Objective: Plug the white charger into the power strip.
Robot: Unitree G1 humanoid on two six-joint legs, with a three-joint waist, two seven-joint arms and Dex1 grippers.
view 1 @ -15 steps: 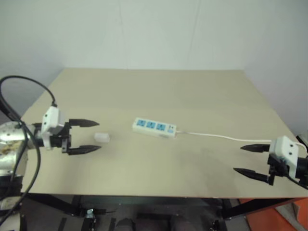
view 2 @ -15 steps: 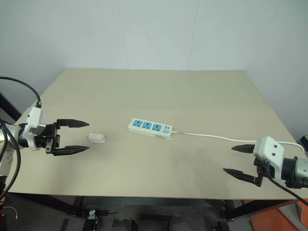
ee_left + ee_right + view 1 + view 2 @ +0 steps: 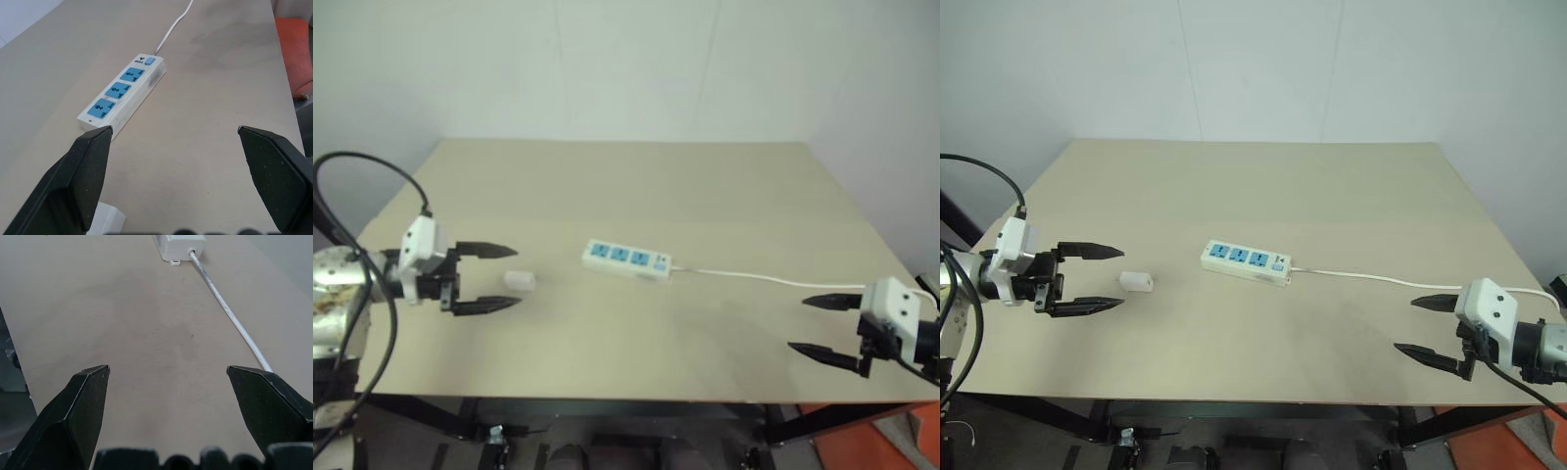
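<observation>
**Charger Lay Loose Beside Strip, Both Sets of Fingers Spread Empty**

While the white charger lay on the table unplugged, the left gripper hovered just at its nine o'clock side, black fingers spread wide on either side of the line toward the block and gripping nothing. From the left wrist view a corner of the charger showed close by one fingertip, apart from it.

At the charger's three o'clock, near the table's middle, the power strip lay flat with its three blue socket faces up, all of them free, and its switch end turned toward four o'clock. Its thin white cable ran off toward three o'clock, to the table's edge.

Well apart from the strip, at about four o'clock near the table's corner, the right gripper hung with its fingers also spread wide and empty, the cable passing ahead of them.
</observation>
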